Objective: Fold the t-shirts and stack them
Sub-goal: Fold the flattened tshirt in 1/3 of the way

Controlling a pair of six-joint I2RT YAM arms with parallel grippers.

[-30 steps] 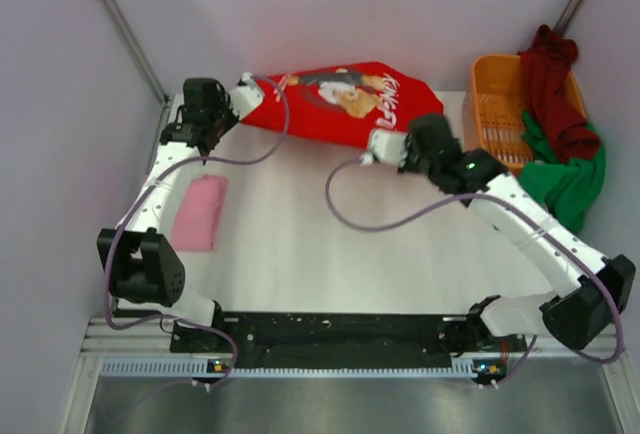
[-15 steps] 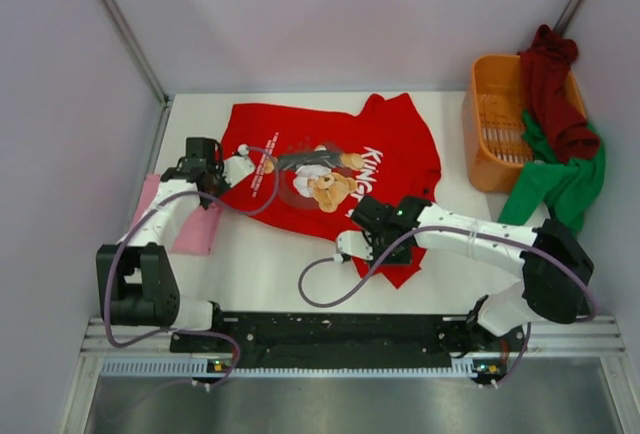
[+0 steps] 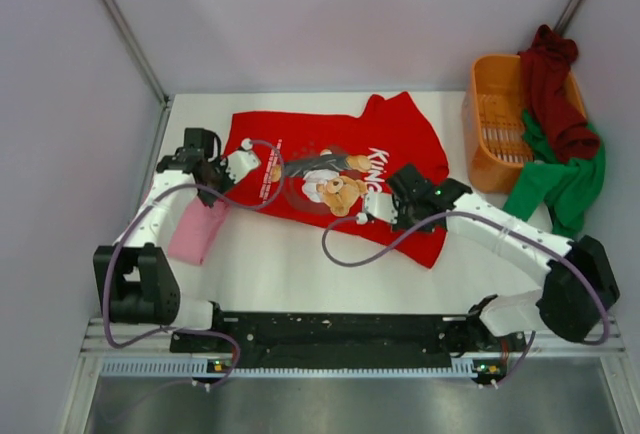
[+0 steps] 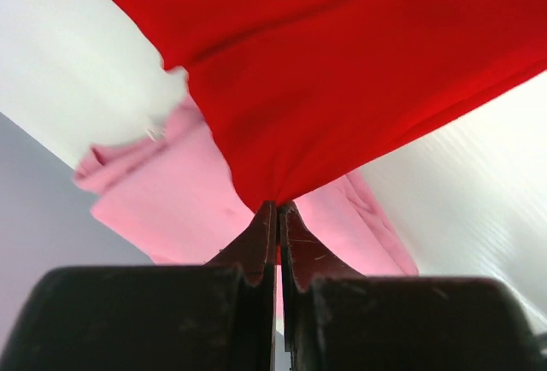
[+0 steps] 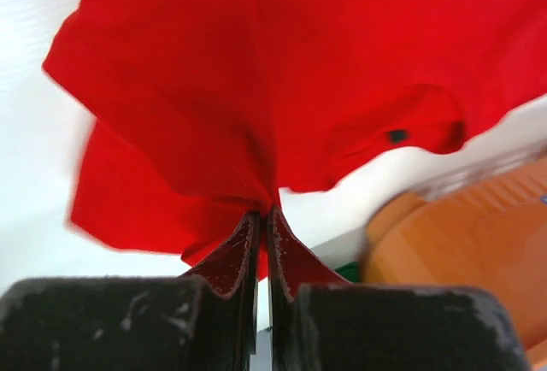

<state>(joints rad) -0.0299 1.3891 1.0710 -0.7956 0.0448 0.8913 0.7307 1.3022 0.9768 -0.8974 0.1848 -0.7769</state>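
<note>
The red shirt point(image 3: 320, 144) is spread graphic-up across the table's point(image 3: 280, 264) middle. One pinch of its edge is clamped between the fully closed jaws of the left gripper point(image 4: 276, 210), above the pink shirt point(image 4: 171, 209). Another is clamped likewise in the right gripper point(image 5: 263, 212). The cloth is judged light, limp and prone to sagging and bunching between holds. It is best taken at hems or shoulder seams, with tension kept.
</note>
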